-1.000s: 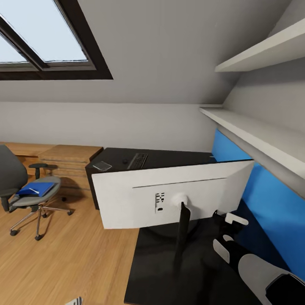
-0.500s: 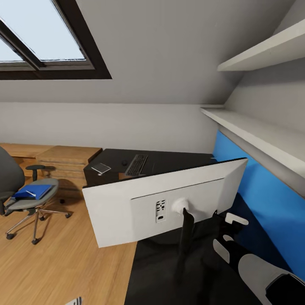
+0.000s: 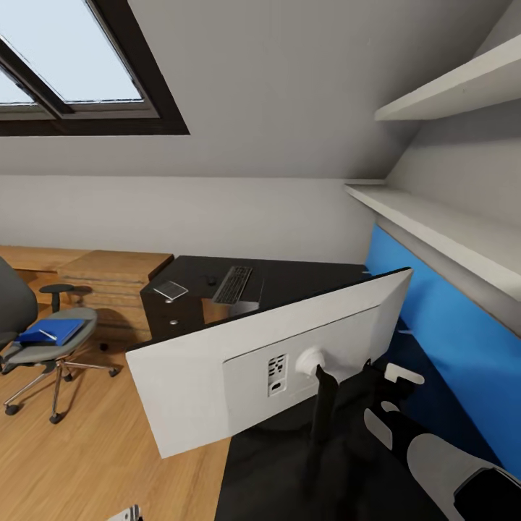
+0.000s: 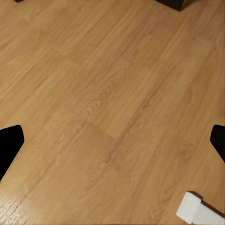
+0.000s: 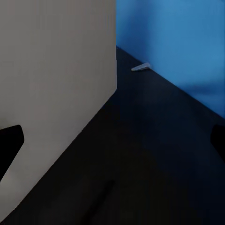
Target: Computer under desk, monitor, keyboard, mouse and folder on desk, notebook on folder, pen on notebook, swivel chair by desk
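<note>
Glossy black desk [image 3: 289, 463], flat white-backed monitor [image 3: 217, 376] tilted, blue wall panel [image 3: 449, 347]

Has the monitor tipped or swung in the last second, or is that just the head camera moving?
Yes. The monitor has tilted: against the blue wall panel, its left end has dropped and swung toward the camera. The right tool sits by its stand.

No text, label, brand, number or sign can be read anywhere in these pictures. The white back panel of the large flat monitor [image 3: 239, 362] carries a small cluster of dark port openings beside its stand mount, but these are shapes, not characters. The long slim dark keyboard [image 3: 233, 284] on the glossy black desk [image 3: 289, 278] sits too far off for any key legends to be made out.
</note>
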